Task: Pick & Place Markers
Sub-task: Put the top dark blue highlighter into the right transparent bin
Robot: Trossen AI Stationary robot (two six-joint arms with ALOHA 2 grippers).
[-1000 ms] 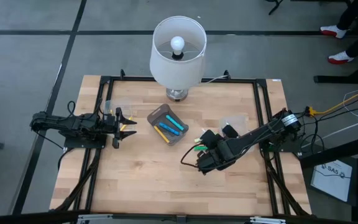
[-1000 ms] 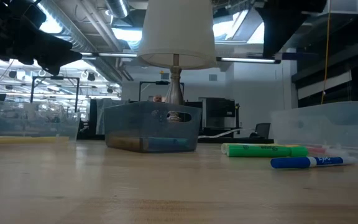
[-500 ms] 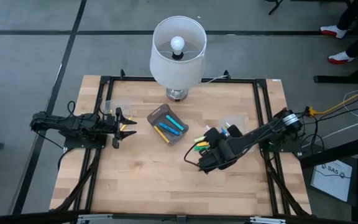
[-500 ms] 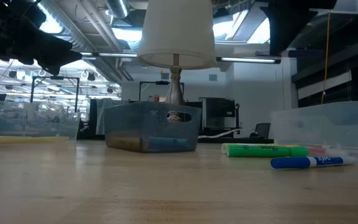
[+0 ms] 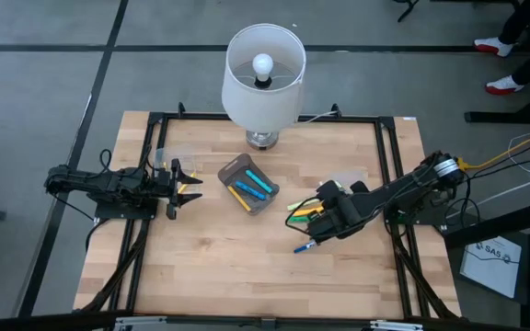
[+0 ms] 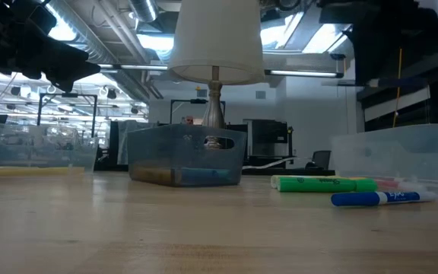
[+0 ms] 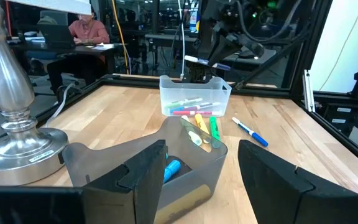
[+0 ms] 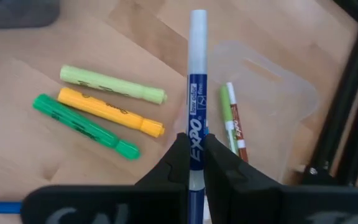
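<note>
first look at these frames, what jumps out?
The lit lamp at the table's far edge, just behind a grey bin holding blue and yellow markers. On the right, the right gripper is shut on a blue Expo marker, above three loose highlighters and a clear tray. The left gripper waits open on the left.

Matt butcher-block wood table (image 5: 210,257), seemingly translucent plastic bin (image 7: 194,96), metal lamp base (image 7: 17,143).
</note>
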